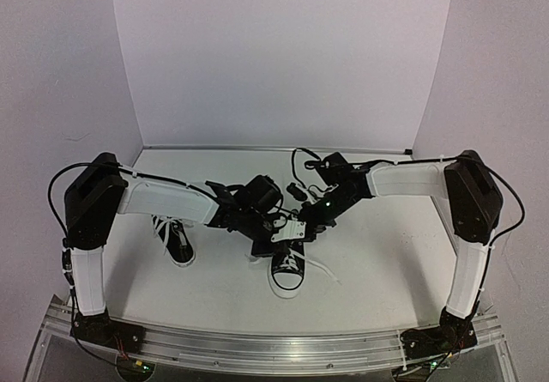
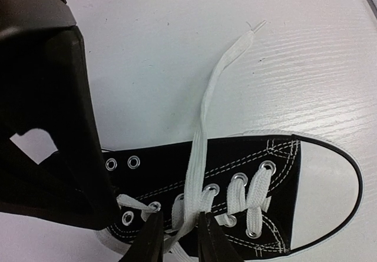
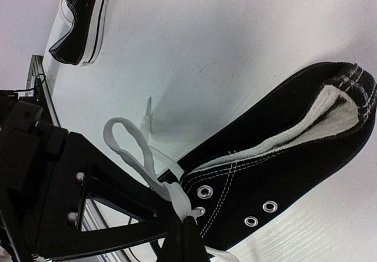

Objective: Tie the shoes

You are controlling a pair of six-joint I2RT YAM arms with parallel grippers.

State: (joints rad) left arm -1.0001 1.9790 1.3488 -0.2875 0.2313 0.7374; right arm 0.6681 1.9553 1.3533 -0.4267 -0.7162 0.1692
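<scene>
Two shoes sit on the white table [image 1: 386, 262]; the middle shoe [image 1: 287, 270] lies near the centre with its white toe cap [image 1: 286, 286] pointing to the near edge, and both arms reach in over its far end. The other shoe [image 1: 178, 243] stands well apart to the left, partly under the left forearm.

In the left wrist view the left gripper [image 2: 181, 239] has its fingers [image 2: 154, 241] drawn close, a narrow gap between them; a lace strand [image 2: 203, 126] passes through that gap, crosses the black canvas and ends with its tip flat on the table beyond the shoe. Whether the fingers truly clamp it cannot be told.

The right gripper [image 3: 184, 234] is pressed together at the eyelets of the same shoe, pinching the base of a lace loop [image 3: 126, 147] that arches out from the tips; the shoe's open collar and white lining show to the right, and the other shoe appears small in the top left corner.
</scene>
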